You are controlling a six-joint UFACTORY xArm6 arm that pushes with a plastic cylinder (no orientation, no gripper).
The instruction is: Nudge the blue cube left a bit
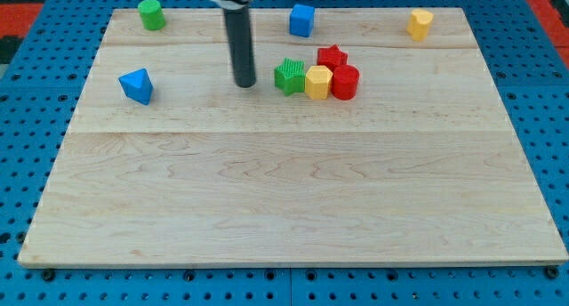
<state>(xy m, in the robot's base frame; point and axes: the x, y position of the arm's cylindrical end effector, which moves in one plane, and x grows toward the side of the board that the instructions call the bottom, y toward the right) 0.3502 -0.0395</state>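
Camera view looks down on a pale wooden board [293, 199] lying on a blue pegboard [27, 164]; nothing here works as a container, so every block sits loose on the board.

Taking the green block [289, 76] as landmark: it stands in the upper middle, with a yellow block [317, 82] touching its right side, a red cylinder [344, 82] pressed against the yellow one, and a red star-shaped block [332, 57] just behind those two. My tip [244, 84] rests on the board just to the green block's left, apart from it by a narrow gap. The arm ends in a plain dark rod [240, 44], so it has nothing to spread or pinch, and it touches no block.

The blue cube [302, 20] sits above the green block, slightly to its right, near the board's top edge and well apart from my tip. Wood lies bare to the blue cube's left until the rod's shaft, and farther on a green cylinder [151, 14] stands near the top left corner. A blue pyramid-like block [136, 85] lies far left of the green block, and a yellow block [420, 24] far to its upper right. Below the green block the whole lower half of the board is free.

The rod's upper end is cut off by the view's top, and its shaft hides a strip of board behind it. The exact shape of the far yellow block is hard to make out.
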